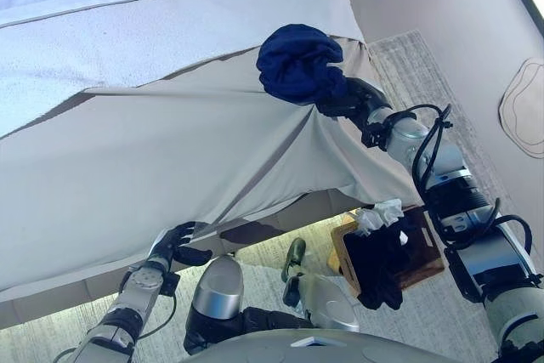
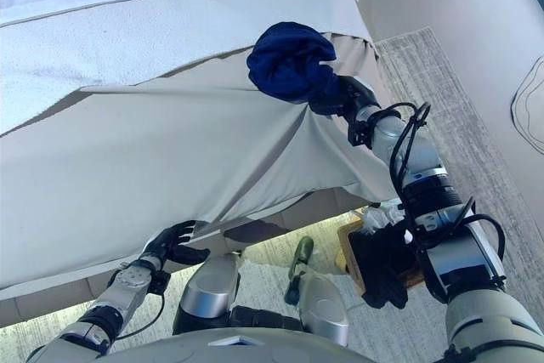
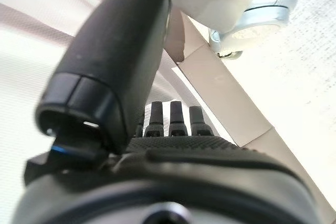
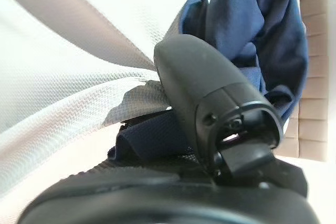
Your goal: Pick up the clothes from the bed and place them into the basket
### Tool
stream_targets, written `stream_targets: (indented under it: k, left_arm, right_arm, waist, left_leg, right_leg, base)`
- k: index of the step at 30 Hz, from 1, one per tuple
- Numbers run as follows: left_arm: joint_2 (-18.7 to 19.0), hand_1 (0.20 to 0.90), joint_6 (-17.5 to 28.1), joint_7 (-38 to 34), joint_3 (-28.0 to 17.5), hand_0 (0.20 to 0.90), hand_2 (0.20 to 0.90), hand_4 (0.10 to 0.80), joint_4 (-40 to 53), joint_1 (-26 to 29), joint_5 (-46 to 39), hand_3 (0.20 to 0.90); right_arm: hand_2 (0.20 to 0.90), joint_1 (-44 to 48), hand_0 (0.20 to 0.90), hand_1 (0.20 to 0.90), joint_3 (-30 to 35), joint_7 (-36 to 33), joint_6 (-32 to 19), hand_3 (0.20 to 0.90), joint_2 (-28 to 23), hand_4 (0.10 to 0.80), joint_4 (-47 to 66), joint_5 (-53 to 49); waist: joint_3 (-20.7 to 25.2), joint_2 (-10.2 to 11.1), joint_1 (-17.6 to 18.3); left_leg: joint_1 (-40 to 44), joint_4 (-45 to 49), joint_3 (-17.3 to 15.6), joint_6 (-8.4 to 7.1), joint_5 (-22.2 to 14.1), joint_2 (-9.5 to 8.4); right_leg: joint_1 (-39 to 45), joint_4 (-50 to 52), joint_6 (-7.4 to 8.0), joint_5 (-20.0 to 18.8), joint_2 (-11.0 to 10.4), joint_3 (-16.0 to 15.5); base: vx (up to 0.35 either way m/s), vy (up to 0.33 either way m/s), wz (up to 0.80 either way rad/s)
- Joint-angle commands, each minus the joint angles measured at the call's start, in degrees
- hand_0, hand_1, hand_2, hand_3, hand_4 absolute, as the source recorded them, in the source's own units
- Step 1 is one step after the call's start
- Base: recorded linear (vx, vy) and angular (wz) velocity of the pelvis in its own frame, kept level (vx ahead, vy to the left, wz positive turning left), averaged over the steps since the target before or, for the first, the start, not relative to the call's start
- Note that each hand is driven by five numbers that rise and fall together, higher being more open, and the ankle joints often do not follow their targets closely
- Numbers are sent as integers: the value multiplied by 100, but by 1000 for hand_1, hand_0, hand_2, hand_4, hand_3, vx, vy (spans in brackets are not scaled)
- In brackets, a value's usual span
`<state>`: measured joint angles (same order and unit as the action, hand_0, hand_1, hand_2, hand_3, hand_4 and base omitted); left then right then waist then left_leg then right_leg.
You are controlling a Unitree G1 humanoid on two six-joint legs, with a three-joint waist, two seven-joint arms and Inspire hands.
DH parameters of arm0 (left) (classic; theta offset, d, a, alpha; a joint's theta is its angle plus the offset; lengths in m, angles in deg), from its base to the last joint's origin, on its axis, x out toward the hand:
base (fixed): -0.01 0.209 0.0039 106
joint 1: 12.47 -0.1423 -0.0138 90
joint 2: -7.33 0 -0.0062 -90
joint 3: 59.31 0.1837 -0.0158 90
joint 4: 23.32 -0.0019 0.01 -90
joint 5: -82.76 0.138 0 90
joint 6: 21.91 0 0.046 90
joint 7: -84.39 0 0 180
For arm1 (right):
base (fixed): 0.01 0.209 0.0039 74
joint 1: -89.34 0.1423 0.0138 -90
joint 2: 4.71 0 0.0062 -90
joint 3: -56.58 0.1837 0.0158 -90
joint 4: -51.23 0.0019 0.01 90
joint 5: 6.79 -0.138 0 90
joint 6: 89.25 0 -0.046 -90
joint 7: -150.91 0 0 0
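A bundle of navy-blue clothes [image 1: 297, 64] sits bunched into a rounded, creased lump near the right edge of the bed [image 1: 170, 150], close to its near right corner. The cloth is plain, dark and matte, with deep folds; no label or writing shows on it. The right hand [image 1: 344, 98] is closed round the lower side of this bundle, and in the right wrist view its thumb [image 4: 210, 103] presses over the blue fabric, with a pinch of the grey bedspread [image 1: 212, 133] caught up as well: the spread pulls into taut ridges running toward the grip.

The left hand [image 1: 174, 246] hangs low at the bed's near edge, just over the lower edge of the overhanging spread, its fingers [image 3: 170, 119] fairly straight and holding nothing.

On the carpet [image 1: 425, 65] beside the bed's near right corner stands a wooden basket [image 1: 421, 265], already holding dark clothing [image 1: 382, 269] that spills over its side, and something white [image 1: 378, 214]. Between the bed's right edge and the wall, the carpet gives open room.
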<state>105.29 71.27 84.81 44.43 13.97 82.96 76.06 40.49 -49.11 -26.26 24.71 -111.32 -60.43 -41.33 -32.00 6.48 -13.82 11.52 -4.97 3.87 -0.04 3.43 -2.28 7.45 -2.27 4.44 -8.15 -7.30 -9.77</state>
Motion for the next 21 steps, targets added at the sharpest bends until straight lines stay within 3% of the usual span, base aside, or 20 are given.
stream_targets:
  k: [1, 2, 3, 4, 5, 11, 12, 13, 21]
  left_arm:
    - [-369, 900, 267, -7, 392, 900, 900, 800, -820, -491, 36, 900]
    - [-371, 900, 269, -10, 393, 900, 900, 800, -828, -492, 26, 900]
    - [-371, 900, 277, -14, 401, 900, 900, 800, -840, -499, 10, 900]
    - [-371, 900, 277, -14, 400, 900, 900, 800, -840, -499, 10, 900]
    - [-370, 900, 281, -30, 417, 900, 900, 800, -857, -507, -23, 900]
    - [-347, 900, 245, -27, 423, 900, 900, 800, -920, -525, -12, 900]
    - [-342, 900, 233, -21, 421, 900, 900, 800, -922, -525, -5, 900]
    - [-342, 900, 209, -23, 425, 900, 900, 800, -908, -521, 3, 900]
    - [-370, 900, 237, -52, 407, 900, 900, 800, -930, -543, -4, 900]
  right_arm:
    - [900, -383, 900, 900, 415, 530, -571, 900, -138, 800, 398, -1193]
    - [900, -382, 900, 900, 410, 540, -599, 900, -129, 800, 385, -1216]
    - [516, -370, 516, 516, 395, 516, -599, 453, -103, 353, 378, -1296]
    - [516, -370, 516, 516, 394, 515, -598, 453, -103, 353, 379, -1297]
    - [300, -322, 300, 300, 379, 490, -611, 200, -68, 100, 332, -1357]
    - [300, -290, 300, 300, 401, 357, -704, 200, -30, 100, 324, -1455]
    - [328, -290, 328, 328, 422, 357, -717, 233, -42, 133, 307, -1454]
    - [300, -282, 300, 300, 430, 345, -759, 200, -53, 100, 288, -1377]
    - [300, -250, 300, 300, 384, 184, -1038, 200, -66, 100, 279, -1075]
  waist:
    - [2344, -123, 589]
    - [2350, -126, 587]
    - [2358, -133, 584]
    - [2358, -133, 584]
    - [2364, -140, 566]
    - [2369, -151, 572]
    - [2370, -152, 572]
    - [2366, -152, 569]
    - [2353, -155, 537]
  left_leg:
    - [-764, 451, 20, -69, -490, 146]
    - [-762, 443, 17, -67, -486, 144]
    - [-757, 432, 6, -66, -479, 140]
    - [-757, 431, 6, -66, -478, 140]
    - [-753, 420, 0, -60, -479, 135]
    - [-745, 369, 18, -43, -461, 127]
    - [-743, 362, 21, -40, -462, 128]
    - [-745, 357, 25, -37, -463, 128]
    - [-734, 326, -11, -27, -455, 134]
  right_leg:
    - [-310, 336, -39, 722, 101, 38]
    - [-312, 339, -36, 722, 99, 28]
    - [-318, 346, -32, 721, 93, 5]
    - [-319, 346, -32, 721, 93, 5]
    - [-317, 340, -25, 717, 86, -11]
    - [-324, 300, 6, 675, 63, 43]
    - [-328, 303, 13, 674, 58, 44]
    - [-336, 309, 20, 673, 52, 42]
    - [-337, 315, 40, 667, 27, -61]
  base:
    - [1, 29, 9]
    - [-3, 46, 3]
    - [-4, 28, -6]
    - [-9, 43, -8]
    - [-7, 28, -14]
    - [-7, 20, -20]
    - [-15, 18, -6]
    - [0, 0, 0]
    - [-2, 1, -1]
